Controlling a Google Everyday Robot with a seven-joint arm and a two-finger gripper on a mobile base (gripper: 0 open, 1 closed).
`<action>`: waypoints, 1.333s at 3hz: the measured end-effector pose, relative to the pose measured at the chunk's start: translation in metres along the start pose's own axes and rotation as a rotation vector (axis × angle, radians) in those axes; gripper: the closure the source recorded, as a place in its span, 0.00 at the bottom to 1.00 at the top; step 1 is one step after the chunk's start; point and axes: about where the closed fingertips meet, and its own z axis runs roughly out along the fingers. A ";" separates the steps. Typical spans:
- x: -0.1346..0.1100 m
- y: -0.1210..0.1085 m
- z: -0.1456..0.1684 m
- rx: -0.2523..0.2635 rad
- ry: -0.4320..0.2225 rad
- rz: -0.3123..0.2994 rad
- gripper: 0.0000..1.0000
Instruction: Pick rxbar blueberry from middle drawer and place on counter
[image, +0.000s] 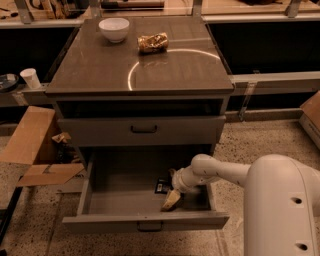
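camera view showed, nearest, the robot's white body (280, 205) filling the lower right, with its arm (220, 172) stretched leftward and down into the middle drawer (145, 220), which stood wide open below the cabinet. the gripper (171, 200) hung low inside that drawer, near the front wall and right of centre, its pale tip angled down toward the drawer floor. whether it was open or closed could not be told from this angle, and nothing showed plainly in its hold. the rxbar blueberry (162, 186) lay flat on the drawer floor just behind and to the left of the gripper, close beside the wrist; contact between them could not be made out. above, the upper drawer (100, 131) was shut. farther back, the counter (100, 70) carried a white bowl (114, 29) and a crinkly golden snack packet (153, 42) along its rear edge, with the front half bare under a ring of glare. by my reading the work was at the grasping step: the bar had not been lifted and the placing was not yet begun. the next move seemed to call for bringing the gripper squarely over the bar, closing across its narrow width, then lifting clear of the drawer front and the cabinet face before swinging up to the bare front part of the counter.
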 end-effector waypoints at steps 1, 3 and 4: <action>0.007 -0.001 0.004 0.001 -0.005 0.005 0.18; 0.000 -0.002 -0.006 0.006 -0.007 0.005 0.64; -0.004 -0.002 -0.012 0.006 -0.007 0.005 0.87</action>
